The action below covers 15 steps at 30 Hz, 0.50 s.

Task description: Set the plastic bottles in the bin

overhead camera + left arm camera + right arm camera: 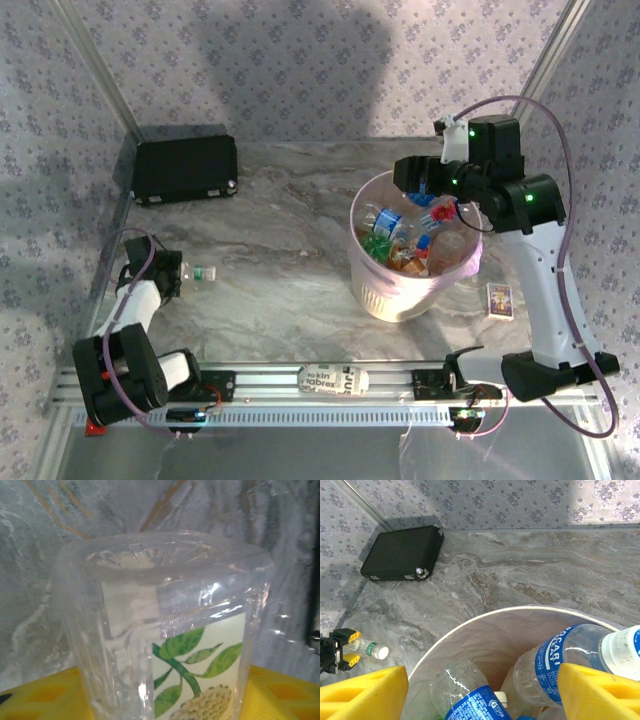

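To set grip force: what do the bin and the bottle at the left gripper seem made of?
Bin: likely thin plastic, pale pink, semi-matte; its wall lets light through. Bottle: likely clear glossy plastic; the marbled table shows through it, with sharp highlights.

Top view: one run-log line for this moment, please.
left gripper around lone bottle | right gripper open over bin | bin holds bottles

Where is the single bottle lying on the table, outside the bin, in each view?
Top external: lone bottle, left of centre.
Left wrist: lone bottle central, very close, base toward camera.
Right wrist: lone bottle at lower left, white cap.
Landmark: black case, upper left in top and right wrist views.
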Available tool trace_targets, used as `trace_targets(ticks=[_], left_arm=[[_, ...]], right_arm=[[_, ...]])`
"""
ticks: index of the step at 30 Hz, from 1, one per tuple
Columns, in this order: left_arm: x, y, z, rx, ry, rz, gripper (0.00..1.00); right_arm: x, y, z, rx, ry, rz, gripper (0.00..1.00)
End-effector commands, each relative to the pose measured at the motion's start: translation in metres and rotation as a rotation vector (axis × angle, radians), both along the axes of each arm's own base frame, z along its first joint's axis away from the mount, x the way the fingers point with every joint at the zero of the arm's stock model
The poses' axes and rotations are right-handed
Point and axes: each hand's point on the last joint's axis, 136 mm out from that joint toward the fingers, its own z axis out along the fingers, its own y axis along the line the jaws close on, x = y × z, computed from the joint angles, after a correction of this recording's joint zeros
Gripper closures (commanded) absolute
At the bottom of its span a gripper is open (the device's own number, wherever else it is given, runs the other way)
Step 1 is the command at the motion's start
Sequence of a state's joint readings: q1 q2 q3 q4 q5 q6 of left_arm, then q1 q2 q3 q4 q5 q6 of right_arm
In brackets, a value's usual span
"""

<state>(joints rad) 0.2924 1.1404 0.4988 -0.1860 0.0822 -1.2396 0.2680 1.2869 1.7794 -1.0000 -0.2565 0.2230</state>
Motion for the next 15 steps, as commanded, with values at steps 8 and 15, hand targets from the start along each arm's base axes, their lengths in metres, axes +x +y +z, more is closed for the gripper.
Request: trace_targets(ticks=[8,15], left_arm=[[0.038,-0.061,0.107,-0.005,-0.263,-0.206,0.52],[0.067,-0.116,0.201,0.093,-0.446,-0.458,0.58]], right_arm=[[-0.007,0.004,0.011,0.020,-0.038,0.028,0.20],[-0.012,-0.001,0.015,0.024,-0.056,0.011,0.21]])
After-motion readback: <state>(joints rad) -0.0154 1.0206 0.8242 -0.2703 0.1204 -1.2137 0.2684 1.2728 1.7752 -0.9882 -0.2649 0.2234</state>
